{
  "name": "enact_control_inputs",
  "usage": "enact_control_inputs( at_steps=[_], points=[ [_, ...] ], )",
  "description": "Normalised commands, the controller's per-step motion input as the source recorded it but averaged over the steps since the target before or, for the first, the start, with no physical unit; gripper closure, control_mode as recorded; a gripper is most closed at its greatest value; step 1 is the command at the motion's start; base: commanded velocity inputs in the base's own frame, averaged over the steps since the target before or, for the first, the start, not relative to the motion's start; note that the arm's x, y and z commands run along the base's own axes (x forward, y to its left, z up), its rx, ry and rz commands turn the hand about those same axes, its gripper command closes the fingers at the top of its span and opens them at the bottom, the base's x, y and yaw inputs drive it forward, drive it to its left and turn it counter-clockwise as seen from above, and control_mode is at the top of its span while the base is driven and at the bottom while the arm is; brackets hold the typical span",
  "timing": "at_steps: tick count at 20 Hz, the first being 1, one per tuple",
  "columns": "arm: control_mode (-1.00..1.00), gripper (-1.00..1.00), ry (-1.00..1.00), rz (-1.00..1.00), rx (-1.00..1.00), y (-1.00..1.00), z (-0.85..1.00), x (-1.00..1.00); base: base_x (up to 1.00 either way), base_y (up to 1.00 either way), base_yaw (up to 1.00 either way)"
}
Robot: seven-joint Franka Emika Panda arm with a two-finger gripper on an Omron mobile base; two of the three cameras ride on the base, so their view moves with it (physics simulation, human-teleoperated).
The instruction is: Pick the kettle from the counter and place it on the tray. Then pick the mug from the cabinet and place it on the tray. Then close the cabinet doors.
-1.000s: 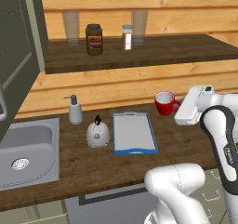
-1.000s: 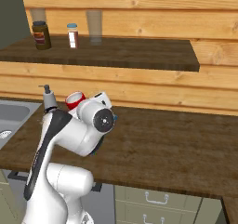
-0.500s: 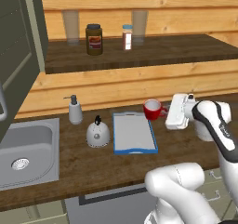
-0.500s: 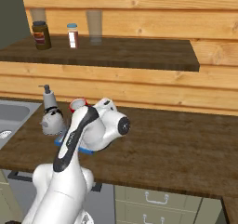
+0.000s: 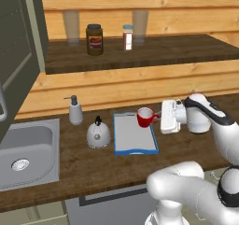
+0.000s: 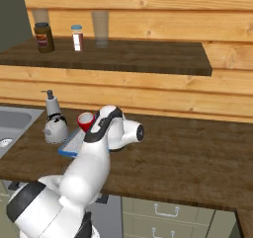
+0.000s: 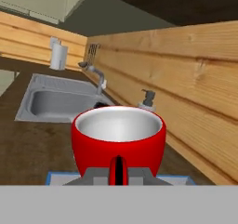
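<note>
Claw [image 5: 158, 118]: closed tight on the handle of the mug [image 5: 145, 117], which it carries upright, rim level, over the back-right part of the tray [image 5: 134, 134]. In the hand view the mug [image 7: 118, 141] sits dead ahead of the claw, white inside showing, handle toward the camera between the fingertips [image 7: 95, 176].

Tray: flat on the counter [image 5: 107, 163], directly beneath the mug and just ahead of the claw; its blue rim [image 7: 56, 176] shows under the cup. Whether the mug's base touches the tray cannot be told.

Kettle [image 5: 98, 133]: on the counter just beyond the tray's far edge from the claw, off the tray, upright. In the right base view it [image 6: 55, 127] stands past the mug [image 6: 86, 121].

Soap bottle [image 5: 75, 111]: beyond the kettle, against the wooden wall.

Sink [image 5: 22, 151]: farthest from the claw along the counter, past the kettle; tap [image 7: 94, 73] at its back edge.

Cabinet door [image 5: 18, 51]: swung open, well above and beyond the sink.

Shelf [image 5: 140, 51]: above the claw, bearing a dark jar [image 5: 94, 39], a small white bottle [image 5: 127, 37] and two clear glasses [image 5: 71, 27].
</note>
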Motion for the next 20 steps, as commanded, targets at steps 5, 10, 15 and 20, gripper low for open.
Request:
enact_control_inputs(
  at_steps=[5, 10, 15, 20],
  points=[
    [-1.00, 1.00, 0.04, 0.06, 0.00, 0.00, -0.50, 0.60, 0.00, 0.00, 0.00],
    [-1.00, 1.00, 0.00, 0.01, 0.00, 0.00, -0.47, 0.57, 0.00, 0.00, 0.00],
    [-1.00, 1.00, 0.00, 0.00, 0.00, 0.00, -0.43, 0.70, 0.00, 0.00, 0.00],
    [-1.00, 1.00, 0.08, 0.00, 0.00, 0.00, -0.30, 0.75, 0.00, 0.00, 0.00]
  ],
)
